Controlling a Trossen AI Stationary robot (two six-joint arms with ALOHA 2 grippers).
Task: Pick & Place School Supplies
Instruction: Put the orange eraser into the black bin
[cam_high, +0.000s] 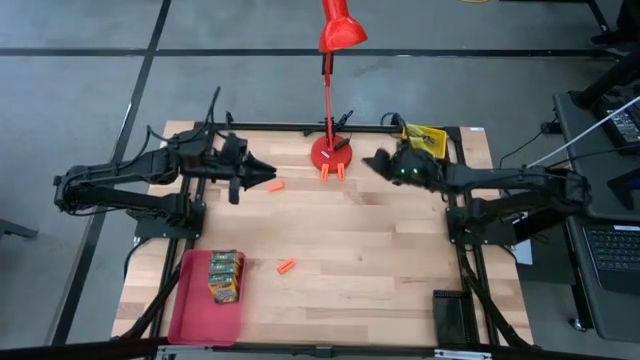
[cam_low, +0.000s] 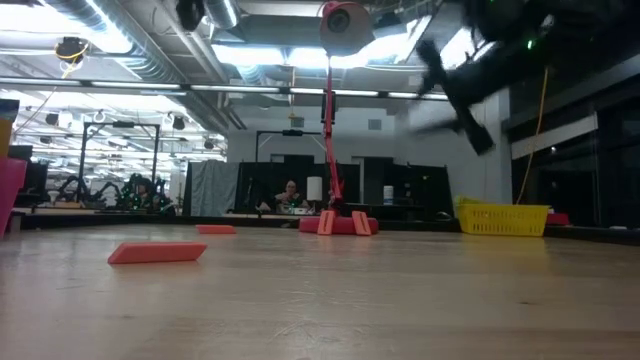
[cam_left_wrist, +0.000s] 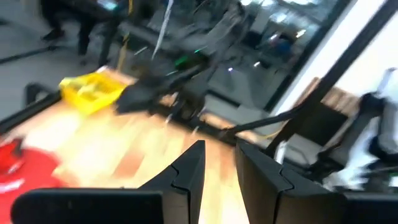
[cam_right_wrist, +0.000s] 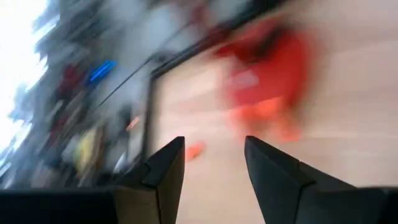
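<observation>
My left gripper (cam_high: 270, 172) hovers over the table's far left part, open by a narrow gap (cam_left_wrist: 221, 149), with nothing between its fingers. A small orange piece (cam_high: 274, 186) lies on the wood just below its tips. My right gripper (cam_high: 367, 162) is raised beside the red lamp's base (cam_high: 330, 152), open and empty (cam_right_wrist: 214, 146). A second orange piece (cam_high: 286, 266) lies flat near the table's middle. Several yellow-and-green crayon boxes lie overlapping in the red tray (cam_high: 195, 315) at the near left.
The tall red desk lamp (cam_low: 330, 120) stands at the far middle, with two orange pieces (cam_high: 333, 172) at its base. A yellow basket (cam_high: 425, 137) sits at the far right corner. A dark block (cam_high: 450, 315) lies at the near right. Bare wood spans the middle.
</observation>
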